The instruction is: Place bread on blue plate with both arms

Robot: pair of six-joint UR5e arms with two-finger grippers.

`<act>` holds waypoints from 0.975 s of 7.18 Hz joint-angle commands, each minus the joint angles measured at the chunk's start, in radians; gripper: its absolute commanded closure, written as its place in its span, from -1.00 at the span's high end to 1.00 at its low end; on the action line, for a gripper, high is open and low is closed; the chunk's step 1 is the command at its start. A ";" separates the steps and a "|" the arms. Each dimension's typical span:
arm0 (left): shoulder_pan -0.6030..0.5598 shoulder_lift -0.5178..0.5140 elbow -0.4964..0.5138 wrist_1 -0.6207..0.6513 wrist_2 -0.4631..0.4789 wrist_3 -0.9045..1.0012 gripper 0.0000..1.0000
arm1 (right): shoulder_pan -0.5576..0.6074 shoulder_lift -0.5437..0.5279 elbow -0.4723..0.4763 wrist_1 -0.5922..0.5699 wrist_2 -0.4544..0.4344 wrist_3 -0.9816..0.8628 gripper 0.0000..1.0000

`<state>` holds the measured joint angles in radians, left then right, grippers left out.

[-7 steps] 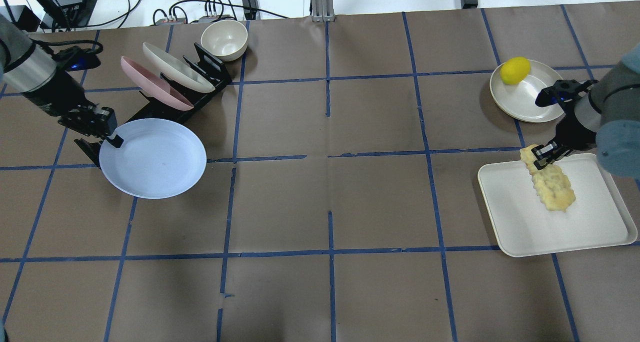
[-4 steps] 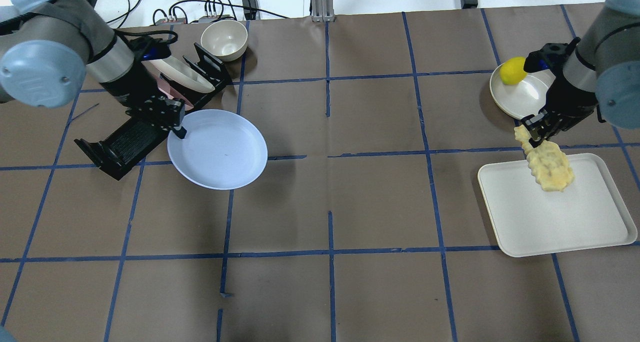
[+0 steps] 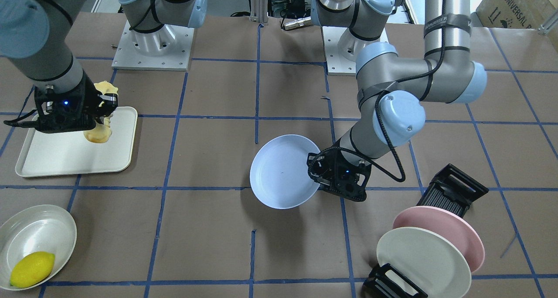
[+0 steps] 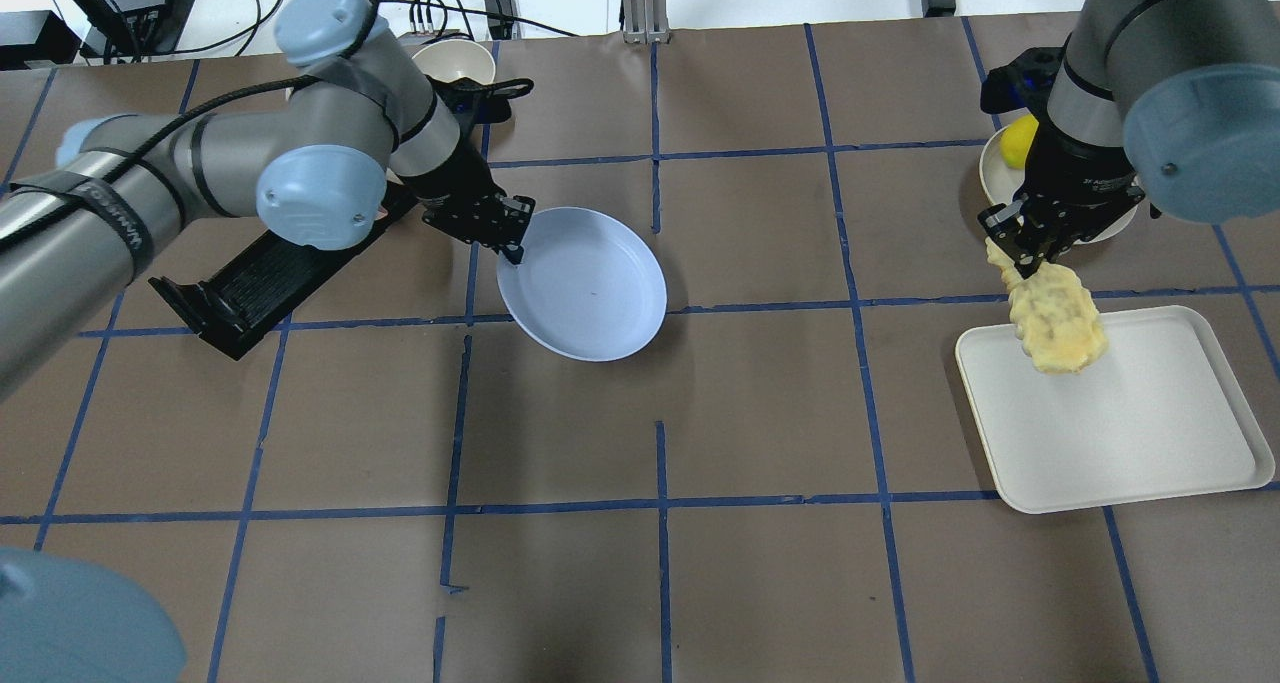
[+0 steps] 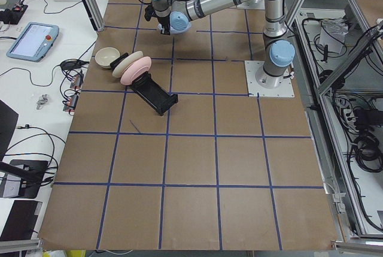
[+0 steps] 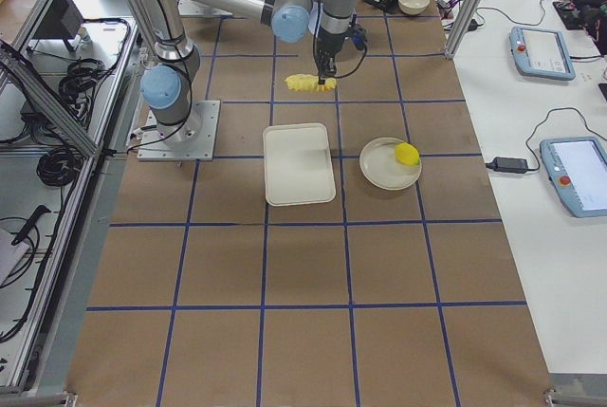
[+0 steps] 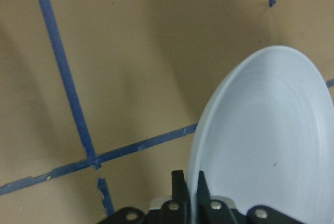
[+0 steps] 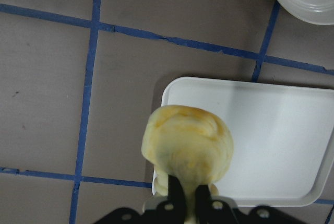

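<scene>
Right pincer (image 4: 1024,253) hides end of bread (image 4: 1056,315).

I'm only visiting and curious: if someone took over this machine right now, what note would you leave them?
The left gripper is shut on the rim of the blue plate, holding it tilted in the air.
The right gripper is shut on one end of the bread, which hangs above the white tray.
Done: both things lifted.
Left: bring them together, set the bread on the plate.

Bumpy golden bread (image 4: 1055,318) aloft, roughly level; pale blue plate (image 4: 590,288) aloft, tilted.
</scene>
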<state>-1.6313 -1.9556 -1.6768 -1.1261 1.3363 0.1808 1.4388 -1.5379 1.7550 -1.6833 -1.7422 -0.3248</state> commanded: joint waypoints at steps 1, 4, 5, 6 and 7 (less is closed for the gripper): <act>-0.050 -0.066 0.012 0.087 -0.069 -0.096 -0.99 | 0.031 -0.048 -0.008 0.024 -0.030 0.010 -0.67; -0.071 -0.124 0.005 0.193 -0.117 -0.139 -0.92 | 0.155 0.011 -0.078 0.007 0.078 0.066 -0.65; -0.070 -0.132 -0.010 0.250 -0.109 -0.145 0.41 | 0.188 0.053 -0.125 0.007 0.085 0.067 -0.63; -0.061 -0.120 -0.011 0.262 -0.109 -0.147 0.99 | 0.210 0.097 -0.156 0.008 0.137 0.078 -0.62; -0.055 -0.097 -0.012 0.237 -0.092 -0.149 1.00 | 0.230 0.110 -0.184 0.007 0.144 0.076 -0.55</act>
<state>-1.6936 -2.0724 -1.6857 -0.8829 1.2311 0.0353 1.6400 -1.4587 1.6103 -1.6759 -1.6222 -0.2517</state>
